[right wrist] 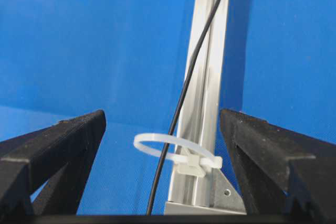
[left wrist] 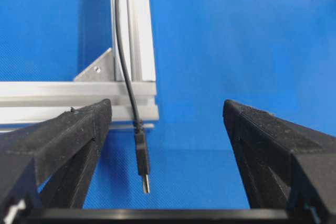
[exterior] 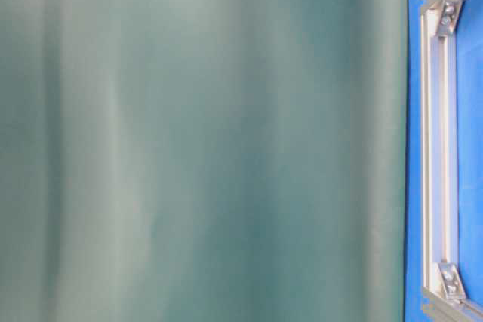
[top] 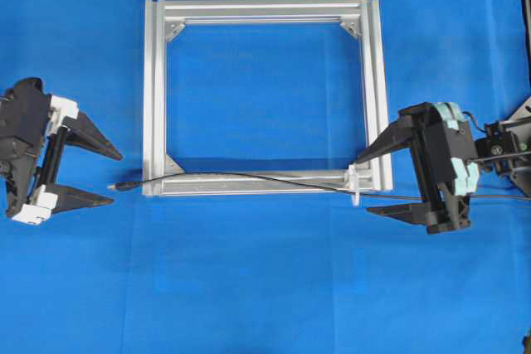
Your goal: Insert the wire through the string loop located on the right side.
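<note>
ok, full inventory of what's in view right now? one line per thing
wire: 1, black, lying along the frame's bottom rail, passing through the string loop; its plug end rests on the cloth just past the frame's lower-left corner
string loop: 1, whitish, fixed at the frame's lower-right corner
frame: 1, silver aluminium, rectangular, centre of the table
corner brackets: 4, silver, inside the frame's corners
cloth: 1, blue, covering the table
curtain: 1, grey-green, fills most of the table-level view
left gripper: 1, black, open, left of the plug, holding nothing
right gripper: 1, black, open, beside the string loop, holding nothing
</note>
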Tool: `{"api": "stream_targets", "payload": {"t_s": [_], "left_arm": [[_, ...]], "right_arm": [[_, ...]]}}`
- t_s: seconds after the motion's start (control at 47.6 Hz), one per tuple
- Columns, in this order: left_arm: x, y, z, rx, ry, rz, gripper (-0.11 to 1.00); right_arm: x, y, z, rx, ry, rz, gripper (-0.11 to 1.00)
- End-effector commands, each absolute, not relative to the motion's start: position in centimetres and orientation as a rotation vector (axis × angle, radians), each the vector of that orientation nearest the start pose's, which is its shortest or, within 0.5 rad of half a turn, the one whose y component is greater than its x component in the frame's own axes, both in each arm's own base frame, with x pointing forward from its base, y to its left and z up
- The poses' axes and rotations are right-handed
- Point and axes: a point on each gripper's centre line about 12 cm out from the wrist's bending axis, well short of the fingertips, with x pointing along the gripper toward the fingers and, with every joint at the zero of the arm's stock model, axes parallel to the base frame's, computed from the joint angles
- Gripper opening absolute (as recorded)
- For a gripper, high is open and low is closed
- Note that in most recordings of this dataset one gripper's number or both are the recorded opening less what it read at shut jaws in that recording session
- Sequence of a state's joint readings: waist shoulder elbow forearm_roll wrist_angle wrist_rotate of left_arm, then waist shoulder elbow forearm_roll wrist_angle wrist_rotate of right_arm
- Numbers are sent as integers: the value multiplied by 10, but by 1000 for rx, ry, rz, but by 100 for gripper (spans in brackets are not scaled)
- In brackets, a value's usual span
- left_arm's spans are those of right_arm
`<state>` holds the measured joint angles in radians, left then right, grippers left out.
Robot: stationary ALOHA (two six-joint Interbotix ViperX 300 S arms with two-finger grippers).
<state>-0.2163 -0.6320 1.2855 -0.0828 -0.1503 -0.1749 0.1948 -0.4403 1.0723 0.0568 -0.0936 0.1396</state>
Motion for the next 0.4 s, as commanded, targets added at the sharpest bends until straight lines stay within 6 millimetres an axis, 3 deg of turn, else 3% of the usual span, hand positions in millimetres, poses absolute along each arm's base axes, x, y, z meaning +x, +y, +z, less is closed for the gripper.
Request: {"api": "stream_targets", "payload": {"t_s": [0.0, 0.378], "left_arm": [[211, -42, 176, -200, 483, -130, 82], [209, -39, 179, -180, 467, -122, 82]], "right_arm": [[268, 51, 200, 143, 514, 132, 95], [266, 51, 201, 144, 507, 133, 95]]}}
